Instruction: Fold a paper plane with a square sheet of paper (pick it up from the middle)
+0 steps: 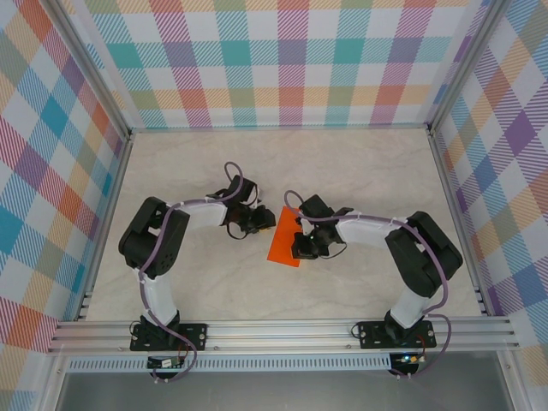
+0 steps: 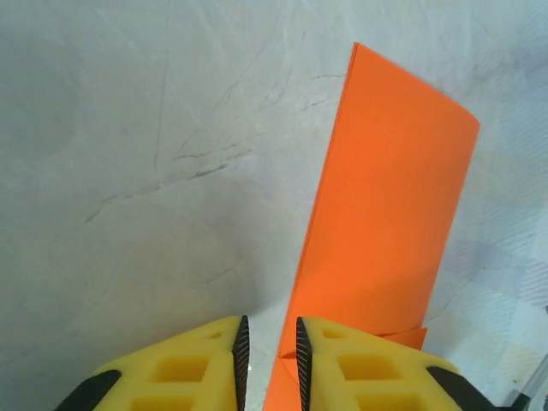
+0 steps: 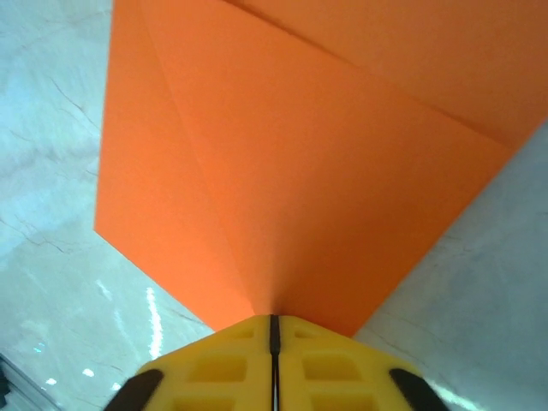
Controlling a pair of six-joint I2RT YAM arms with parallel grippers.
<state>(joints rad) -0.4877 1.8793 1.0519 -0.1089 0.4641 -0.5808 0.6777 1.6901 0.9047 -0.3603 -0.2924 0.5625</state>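
The square sheet of paper (image 1: pixel 283 247) is bright orange, folded, and lies mid-table between my two arms. In the left wrist view the paper (image 2: pixel 385 197) rises as a tall folded panel with a crease on its left side. My left gripper (image 2: pixel 272 342) has its jaws slightly apart, and the paper's lower left edge runs into the gap beside the right pad. In the overhead view the left gripper (image 1: pixel 257 224) sits at the sheet's left corner. My right gripper (image 3: pixel 274 321) is shut on the near corner of the paper (image 3: pixel 291 171), which fans out from its tips; from above, that gripper (image 1: pixel 300 244) is at the sheet's right edge.
The pale marble-patterned table (image 1: pixel 360 171) is enclosed by plaid walls (image 1: pixel 282 60) at the back and both sides. An aluminium rail (image 1: pixel 282 330) runs along the near edge, where both arm bases are bolted. Bare tabletop stretches behind and beside the arms.
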